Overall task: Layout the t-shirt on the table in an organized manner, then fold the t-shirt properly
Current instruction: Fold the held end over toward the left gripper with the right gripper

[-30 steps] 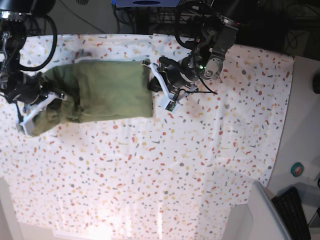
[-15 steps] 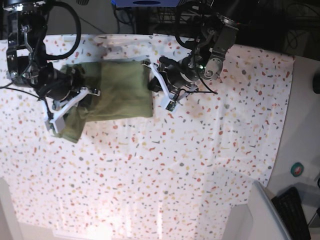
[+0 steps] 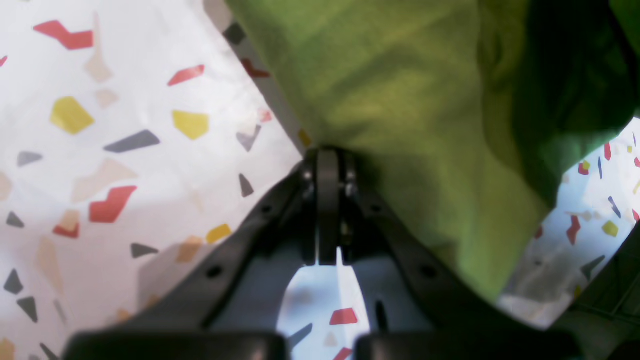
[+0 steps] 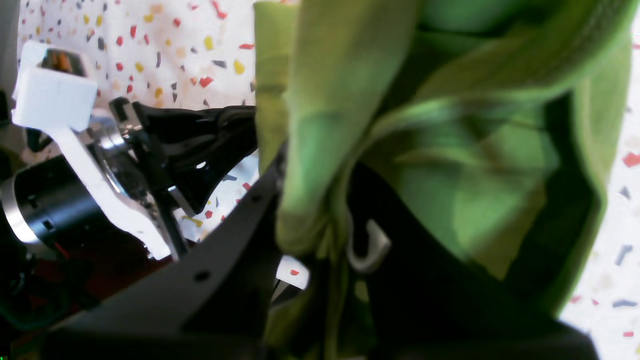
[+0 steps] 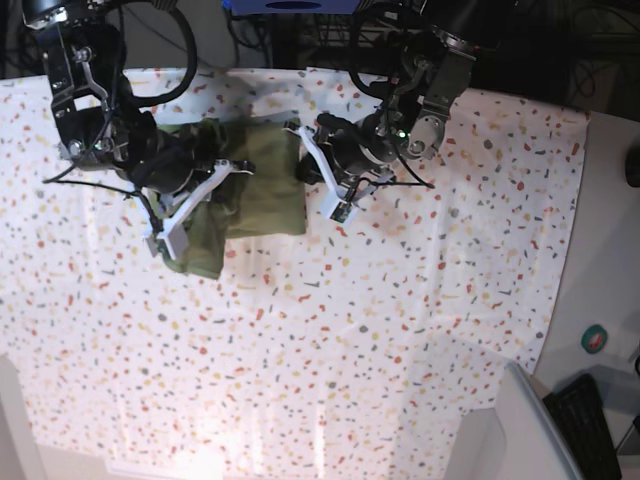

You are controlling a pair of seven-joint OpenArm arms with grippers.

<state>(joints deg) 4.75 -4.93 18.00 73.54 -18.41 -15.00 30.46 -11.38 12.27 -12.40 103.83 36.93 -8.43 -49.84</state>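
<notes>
I am part way through the fold, I think. The t-shirt lies near the far edge of the desk, on its speckled cloth. It looks already folded into a narrower shape, not spread out flat. My right gripper has one end of the shirt bunched up and lifted over the rest, so I judge this fold is not yet laid down. Smoothing it flat is still left.

My left gripper sits at the other edge of the shirt. Its jaws are closed, and the left wrist view shows them shut tight right at the cloth edge; it looks pinched, but I cannot be sure.

The right wrist view shows what the base view cannot: thick green folds squeezed between the right jaws. The base view alone shows the whole shirt and both arms together.
</notes>
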